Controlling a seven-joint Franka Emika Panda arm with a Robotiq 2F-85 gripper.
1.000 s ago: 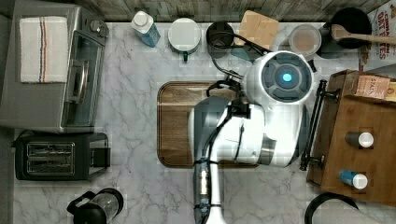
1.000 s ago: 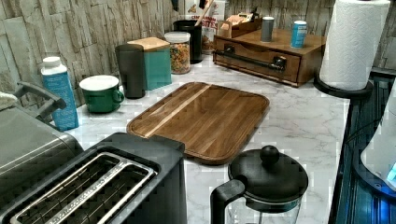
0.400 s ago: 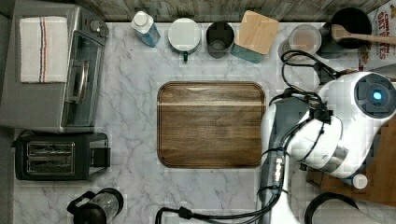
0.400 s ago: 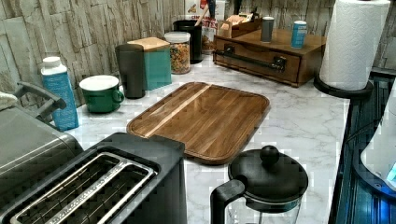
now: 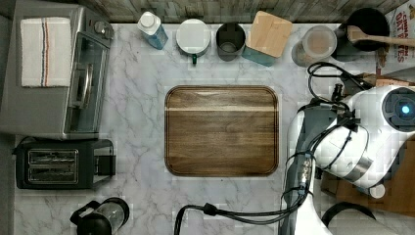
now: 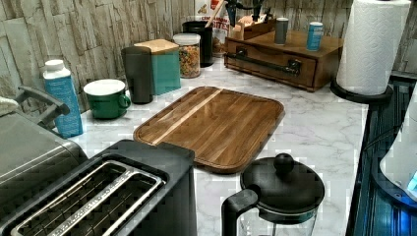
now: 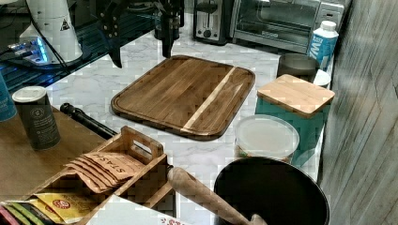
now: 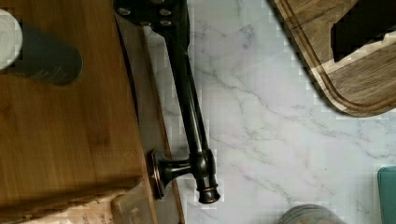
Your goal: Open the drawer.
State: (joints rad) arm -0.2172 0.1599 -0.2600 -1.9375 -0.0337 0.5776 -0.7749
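Drawer [image 6: 273, 70] is seen at the front of the wooden cabinet [image 6: 307, 43], at the far end of the marble counter [image 6: 319, 123] in the left view; its front looks flush with the cabinet there. The black bar handle [image 6: 265, 63] is mounted across the front.

In the wrist view the handle [image 8: 189, 102] is seen directly below the gripper [image 8: 150, 10], of which a dark screwed part is visible over one end of the bar. No contact with the bar can be made out. The gripper is open.

The arm [image 5: 362, 142] is positioned over the cabinet at the top view's right. A dark can [image 8: 42, 53] stands on the cabinet top, on the far side of the handle from the marble. The cutting board [image 8: 355, 70] lies across the marble from the handle, well apart from the gripper.
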